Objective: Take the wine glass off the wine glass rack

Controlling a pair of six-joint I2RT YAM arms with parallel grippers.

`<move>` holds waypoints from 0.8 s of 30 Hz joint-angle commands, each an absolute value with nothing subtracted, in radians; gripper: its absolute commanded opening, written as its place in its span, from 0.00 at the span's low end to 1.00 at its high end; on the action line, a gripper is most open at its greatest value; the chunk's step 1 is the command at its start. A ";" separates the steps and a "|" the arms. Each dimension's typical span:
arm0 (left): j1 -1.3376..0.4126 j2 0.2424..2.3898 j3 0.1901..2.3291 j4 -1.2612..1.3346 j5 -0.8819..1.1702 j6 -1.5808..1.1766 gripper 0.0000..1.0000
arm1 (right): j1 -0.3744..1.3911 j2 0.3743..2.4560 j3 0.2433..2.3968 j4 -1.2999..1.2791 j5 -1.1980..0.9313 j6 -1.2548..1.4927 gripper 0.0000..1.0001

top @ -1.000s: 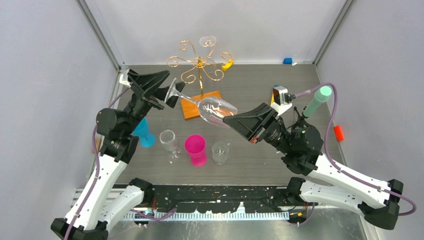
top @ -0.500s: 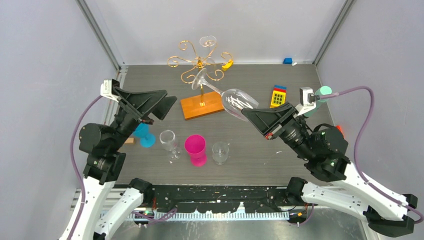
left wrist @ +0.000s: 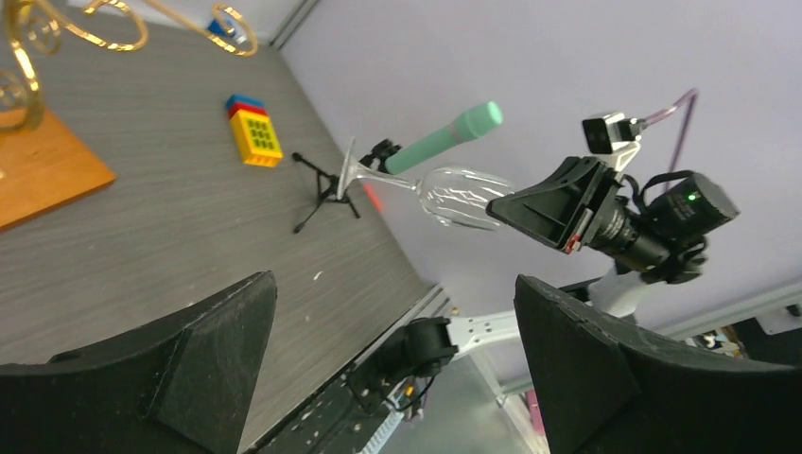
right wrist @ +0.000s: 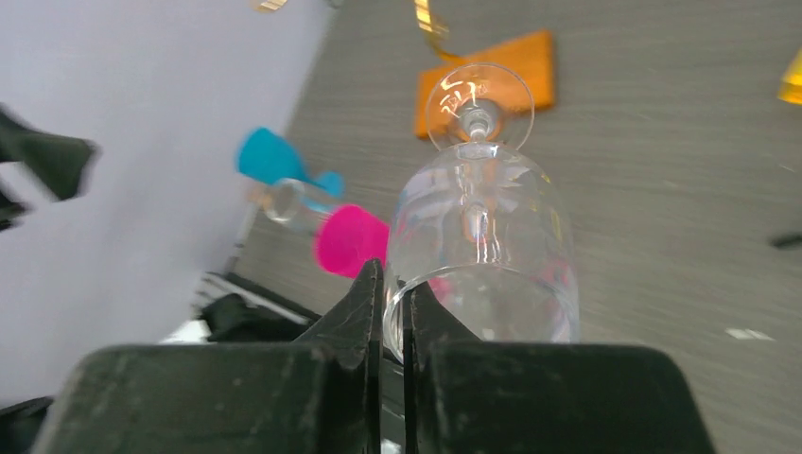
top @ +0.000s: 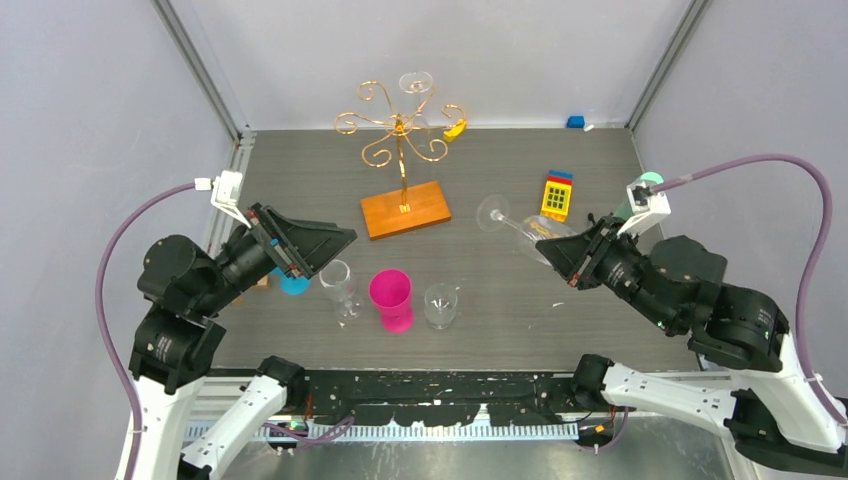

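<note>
Top external: we see the wine glass [top: 528, 234] off the wine glass rack [top: 400, 130] — it hangs tipped nearly sideways above the worktop [top: 480, 330], to the right of the rack's wooden base [top: 405, 208], foot toward the rack. The right pincer [top: 552, 256] pinches its bowl at the rim. The left pincer [top: 335, 250] is spread wide and holds nothing, near a blue cup [top: 293, 284] and a clear glass [top: 338, 282]. A second glass [top: 415, 82] shows at the rack's top.

Left wrist: between the left pincer's spread fingers [left wrist: 189, 359] we see the wine glass in the right pincer, a teal cylinder [left wrist: 444, 137] behind it.

Right wrist: the two fingers press together on the bowl's rim — the foot points toward the wooden base.
</note>
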State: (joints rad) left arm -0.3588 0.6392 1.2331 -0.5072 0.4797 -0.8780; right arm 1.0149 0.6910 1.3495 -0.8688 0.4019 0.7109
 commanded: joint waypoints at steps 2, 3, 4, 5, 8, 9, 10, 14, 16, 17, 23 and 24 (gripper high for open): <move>-0.356 0.632 1.265 -0.632 0.433 -0.732 1.00 | 1.015 0.837 1.443 -1.236 0.564 0.729 0.00; -0.356 0.634 1.267 -0.635 0.430 -0.723 1.00 | 1.015 0.882 1.452 -1.253 0.560 0.716 0.00; -0.356 0.639 1.270 -0.638 0.429 -0.715 1.00 | 1.015 0.903 1.453 -1.276 0.541 0.706 0.00; -0.356 0.646 1.275 -0.641 0.429 -0.705 1.00 | 1.015 0.948 1.452 -1.282 0.517 0.684 0.00; -0.356 0.668 1.285 -0.625 0.502 -0.662 1.00 | 1.015 1.017 1.447 -1.299 0.485 0.663 0.00; -0.356 0.671 1.289 -0.623 0.511 -0.651 1.00 | 1.015 1.038 1.441 -1.295 0.462 0.652 0.00; -0.356 0.670 1.285 -0.618 0.512 -0.638 1.00 | 1.015 1.054 1.430 -1.280 0.449 0.647 0.00; -0.356 0.655 1.259 -0.601 0.485 -0.612 1.00 | 1.015 1.100 1.405 -1.228 0.367 0.619 0.00; -0.356 0.654 1.254 -0.604 0.487 -0.593 1.00 | 1.015 1.131 1.405 -1.223 0.348 0.609 0.01; -0.356 0.653 1.251 -0.605 0.488 -0.585 1.00 | 1.015 1.140 1.405 -1.220 0.338 0.608 0.01; -0.356 0.640 1.220 -0.577 0.466 -0.551 1.00 | 1.015 1.173 1.367 -1.170 0.296 0.603 0.00; -0.356 0.634 1.214 -0.564 0.459 -0.546 1.00 | 1.015 1.183 1.364 -1.168 0.288 0.600 0.00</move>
